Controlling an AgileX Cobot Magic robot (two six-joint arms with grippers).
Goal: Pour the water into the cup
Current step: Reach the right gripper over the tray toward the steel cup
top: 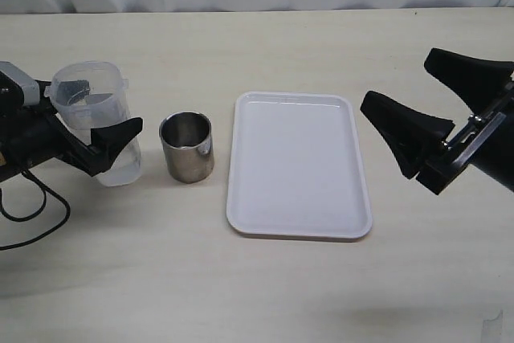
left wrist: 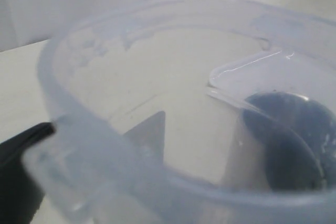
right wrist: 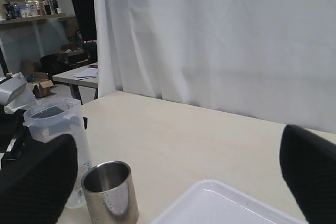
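A tall translucent beaker stands at the left of the table, with a little clear water in its bottom. My left gripper is open around the beaker: one black finger crosses its front and the other shows through its wall. The beaker's rim fills the left wrist view. The short steel cup stands upright just right of the beaker, apart from it, and also shows in the right wrist view. My right gripper is open and empty, off the table at the far right.
A white rectangular tray lies flat between the cup and my right gripper, and its corner shows in the right wrist view. A black cable loops on the table below my left arm. A white curtain hangs behind the table.
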